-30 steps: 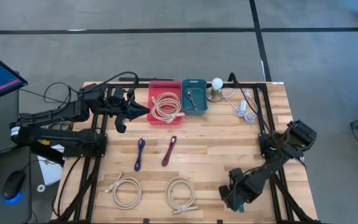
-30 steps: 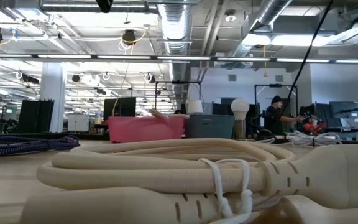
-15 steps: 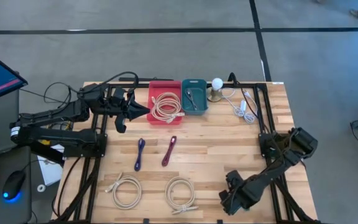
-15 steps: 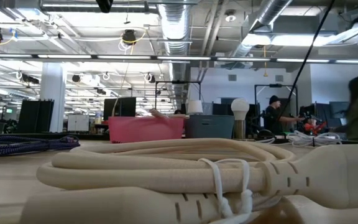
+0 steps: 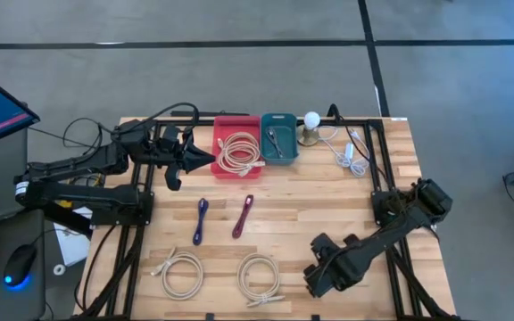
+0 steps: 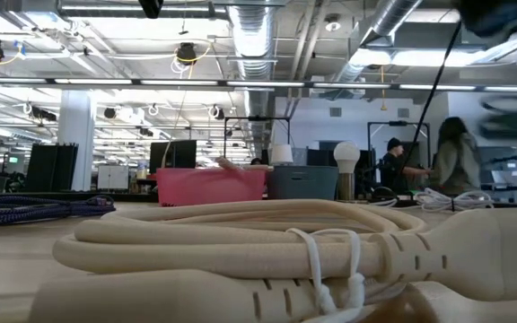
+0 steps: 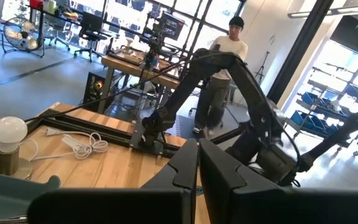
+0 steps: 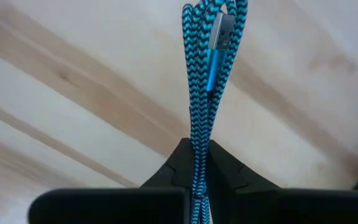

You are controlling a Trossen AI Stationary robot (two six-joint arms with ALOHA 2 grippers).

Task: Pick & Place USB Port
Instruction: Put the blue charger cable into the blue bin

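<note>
One bundled teal cable (image 8: 202,93) is pinched in your right end effector (image 8: 194,163) over the tabletop (image 5: 328,209), near front. Thin grip w/ loops dangling: could slip or snag. Left end effector (image 7: 197,180) clenched, parked by red bin (image 5: 223,134).

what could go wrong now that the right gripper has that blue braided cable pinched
The right gripper pinches the folded blue braided USB cable only at one end, so the loops could slip free or splay in transit. Its free end hangs well past the fingers and may snag the white coiled cable close by. The left gripper waits beside the red bin, a possible clash if that is the drop-off.
</note>
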